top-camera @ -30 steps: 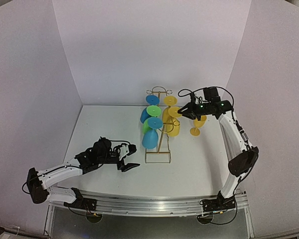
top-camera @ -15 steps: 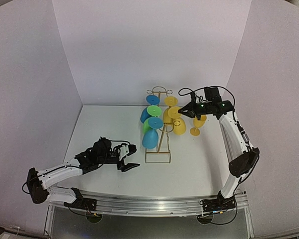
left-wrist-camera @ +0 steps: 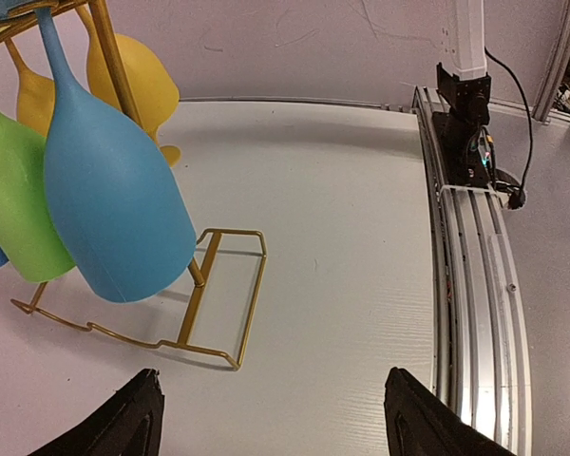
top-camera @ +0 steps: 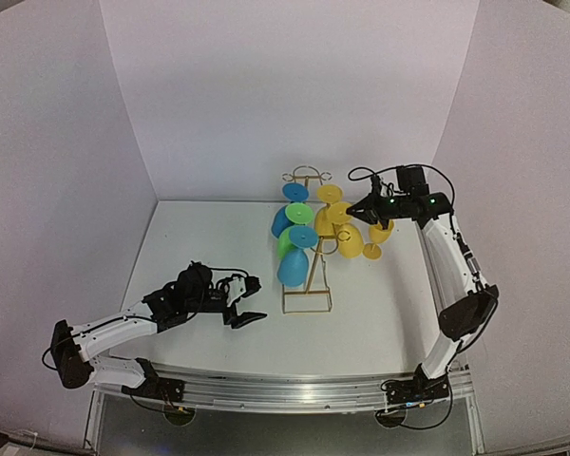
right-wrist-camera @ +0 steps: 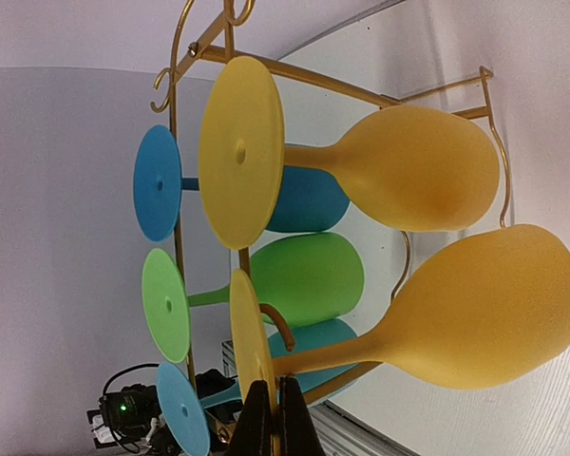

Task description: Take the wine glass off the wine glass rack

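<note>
**Right arm has the yellow glass by its foot, at the rack's right side**

Your right gripper (right-wrist-camera: pixel 271 423) is clamped on the rim of the foot (right-wrist-camera: pixel 250 342) of the lower yellow glass (right-wrist-camera: pixel 484 304). The thin disc is the handiest thing to pinch, and it lets you slide the stem sideways out of its hook.

That glass hangs bowl-down, just right of the wine glass rack (left-wrist-camera: pixel 198 290). You cannot tell from here whether its stem has cleared the hook.

Mind the neighbours:
- A second yellow glass (right-wrist-camera: pixel 408 166) hangs just beside it on the same side.
- A blue glass (left-wrist-camera: pixel 114 199) and a green glass (left-wrist-camera: pixel 19 209) hang on the far side.
- Another yellow one (top-camera: pixel 372 251) stands on the table (left-wrist-camera: pixel 342 190) under your arm, probably in the set-down path.

Your left gripper (left-wrist-camera: pixel 275 427) sits low near the rack's base, jaws wide apart and holding nothing. It is well placed to steady the base if the rack tips.
</note>
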Controlling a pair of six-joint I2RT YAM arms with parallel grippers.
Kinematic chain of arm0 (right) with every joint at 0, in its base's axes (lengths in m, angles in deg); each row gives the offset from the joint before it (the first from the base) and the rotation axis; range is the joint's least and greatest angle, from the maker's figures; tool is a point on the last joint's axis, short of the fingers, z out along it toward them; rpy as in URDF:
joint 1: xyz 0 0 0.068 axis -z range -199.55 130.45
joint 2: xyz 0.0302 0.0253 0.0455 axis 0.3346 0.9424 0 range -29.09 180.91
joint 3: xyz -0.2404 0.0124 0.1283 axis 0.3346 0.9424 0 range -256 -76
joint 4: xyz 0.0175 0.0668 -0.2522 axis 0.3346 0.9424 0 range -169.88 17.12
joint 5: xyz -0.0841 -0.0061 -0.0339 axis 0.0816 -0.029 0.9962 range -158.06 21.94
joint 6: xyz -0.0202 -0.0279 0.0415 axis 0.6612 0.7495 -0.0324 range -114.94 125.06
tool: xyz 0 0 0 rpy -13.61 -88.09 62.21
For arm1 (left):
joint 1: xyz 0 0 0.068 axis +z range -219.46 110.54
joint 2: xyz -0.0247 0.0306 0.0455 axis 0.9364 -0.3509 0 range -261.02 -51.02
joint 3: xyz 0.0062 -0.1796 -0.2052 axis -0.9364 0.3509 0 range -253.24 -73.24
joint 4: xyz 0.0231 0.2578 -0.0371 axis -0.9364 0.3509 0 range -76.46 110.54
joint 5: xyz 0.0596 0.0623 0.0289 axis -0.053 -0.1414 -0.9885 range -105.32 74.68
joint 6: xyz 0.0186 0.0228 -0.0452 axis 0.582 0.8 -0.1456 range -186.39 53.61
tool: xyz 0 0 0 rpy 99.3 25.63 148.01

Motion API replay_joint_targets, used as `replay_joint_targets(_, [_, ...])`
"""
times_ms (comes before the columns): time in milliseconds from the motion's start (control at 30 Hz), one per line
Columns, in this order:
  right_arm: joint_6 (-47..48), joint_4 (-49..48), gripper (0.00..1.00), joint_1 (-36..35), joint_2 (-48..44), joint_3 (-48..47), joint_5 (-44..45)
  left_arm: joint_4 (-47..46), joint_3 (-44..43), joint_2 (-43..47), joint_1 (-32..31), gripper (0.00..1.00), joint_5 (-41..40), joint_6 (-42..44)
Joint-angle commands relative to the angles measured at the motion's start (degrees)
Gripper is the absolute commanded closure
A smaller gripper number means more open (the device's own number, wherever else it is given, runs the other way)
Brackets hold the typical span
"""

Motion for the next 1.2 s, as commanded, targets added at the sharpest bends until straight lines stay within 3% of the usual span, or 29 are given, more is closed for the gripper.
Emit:
replay_joint_targets(0, [-1.6,0.4,1.0,0.6,-2.4,0.2,0.3,-1.1,-1.3,1.8,0.3,0.21,1.7,0.6])
replay_joint_targets(1167, [-10.8,-15.1,1.0,-5.9,-5.3,16.9,2.1,-1.2,-1.3,2.1,0.3,0.21,2.1,1.6])
